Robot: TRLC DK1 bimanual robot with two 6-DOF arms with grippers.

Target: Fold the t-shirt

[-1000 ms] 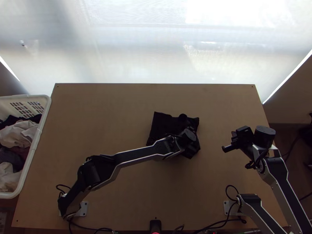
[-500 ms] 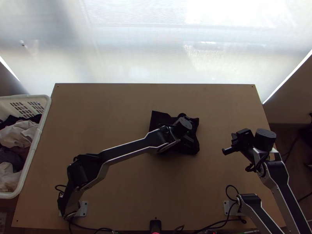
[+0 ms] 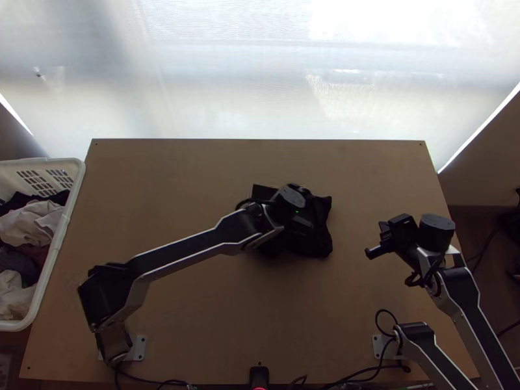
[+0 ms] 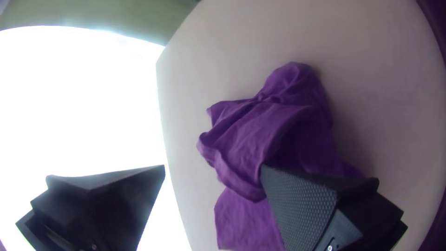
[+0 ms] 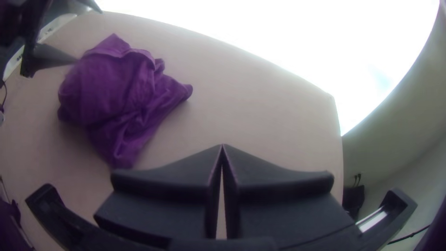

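Left claw point(image 4: 213, 166) is held wide open, empty, by the bunched t-shirt point(image 4: 251, 130); right claw point(image 5: 222, 145) is closed on nothing. Flattening and folding are apparently left to be done.

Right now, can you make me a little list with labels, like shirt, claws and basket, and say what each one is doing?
Shirt: bunched on the table, not neatly folded
Left claw: open, by the shirt
Right claw: shut, away from the shirt
Basket: left of the table, clothes inside
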